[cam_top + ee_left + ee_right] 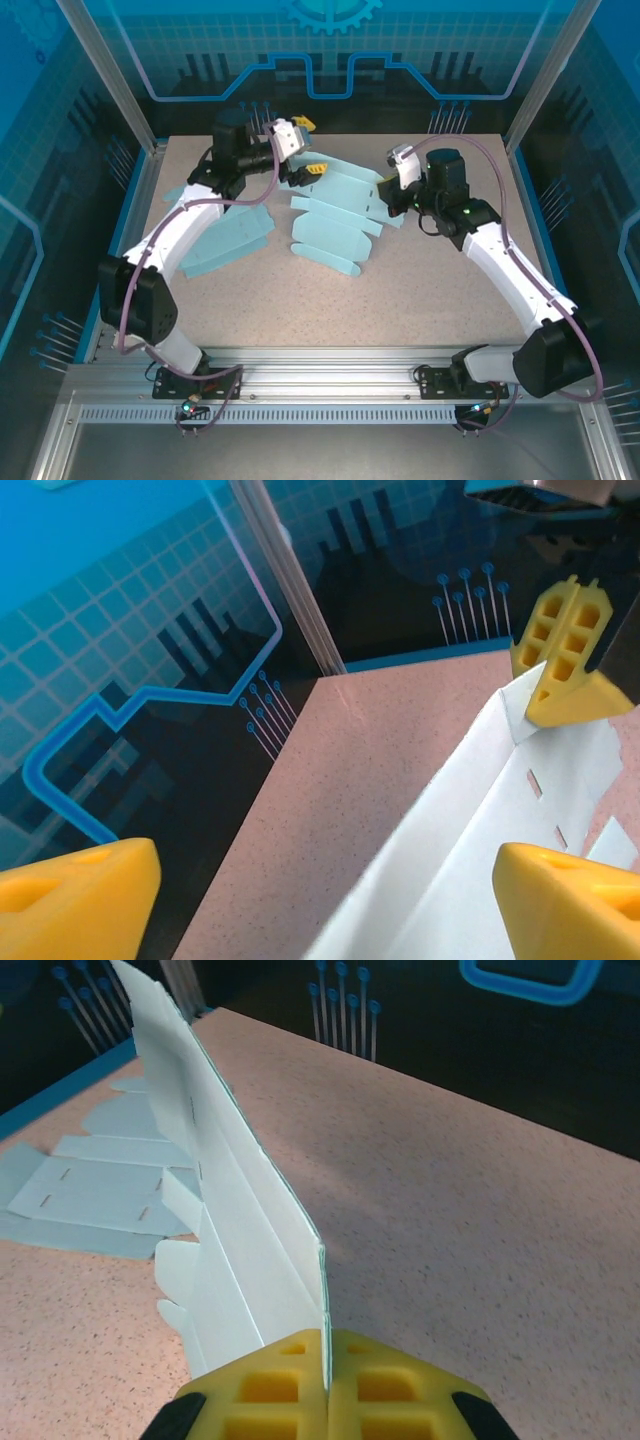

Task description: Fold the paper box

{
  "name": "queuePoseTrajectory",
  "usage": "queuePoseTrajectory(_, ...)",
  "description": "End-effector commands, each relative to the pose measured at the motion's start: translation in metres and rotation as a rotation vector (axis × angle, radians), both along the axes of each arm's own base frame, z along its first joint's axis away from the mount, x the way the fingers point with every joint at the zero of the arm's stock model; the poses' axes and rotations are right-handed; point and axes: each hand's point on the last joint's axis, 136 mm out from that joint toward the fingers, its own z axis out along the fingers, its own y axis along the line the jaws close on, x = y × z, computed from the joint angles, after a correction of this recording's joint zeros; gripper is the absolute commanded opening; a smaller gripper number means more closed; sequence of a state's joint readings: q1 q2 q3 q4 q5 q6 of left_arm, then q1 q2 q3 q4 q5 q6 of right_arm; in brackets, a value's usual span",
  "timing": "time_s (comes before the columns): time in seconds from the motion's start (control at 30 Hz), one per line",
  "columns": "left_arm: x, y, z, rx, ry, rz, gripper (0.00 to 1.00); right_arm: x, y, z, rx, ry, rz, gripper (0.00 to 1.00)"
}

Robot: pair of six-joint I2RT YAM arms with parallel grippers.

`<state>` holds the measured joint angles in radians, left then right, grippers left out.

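Observation:
The light blue paper box hangs unfolded above the table's middle. My right gripper is shut on its right end. In the right wrist view the thin edge runs away from the closed yellow fingertips of the gripper. My left gripper hovers at the box's far left end with its jaws wide apart. In the left wrist view the white panel rises between the spread fingers of the gripper, nearer the right one and touching neither. The right gripper's fingers pinch the panel's far corner.
A second flat blue sheet lies on the table left of the box, under the left arm, and flat sheets show beyond the raised panel. Blue enclosure walls and metal posts bound the speckled table.

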<state>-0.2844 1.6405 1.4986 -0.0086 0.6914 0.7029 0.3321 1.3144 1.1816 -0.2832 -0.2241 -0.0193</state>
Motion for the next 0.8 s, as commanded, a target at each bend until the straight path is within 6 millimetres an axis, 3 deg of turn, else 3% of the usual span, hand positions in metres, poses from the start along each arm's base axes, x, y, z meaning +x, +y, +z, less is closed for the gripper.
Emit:
queuePoseTrajectory(0.0, -0.011, -0.008, -0.009, 0.102, -0.008, -0.117, 0.84, -0.006, 0.018, 0.011, -0.006, -0.032, 0.095, 0.0)
queuePoseTrajectory(0.43, -0.022, 0.0, -0.041, 0.287, 0.109, -0.17, 0.7, 0.001, 0.027, 0.017, -0.02, -0.038, 0.12, 0.0)
queuePoseTrajectory(0.77, 0.001, 0.01, -0.058, 0.368, 0.115, -0.07, 0.47, 0.002, 0.032, 0.016, -0.025, -0.031, 0.137, 0.0)
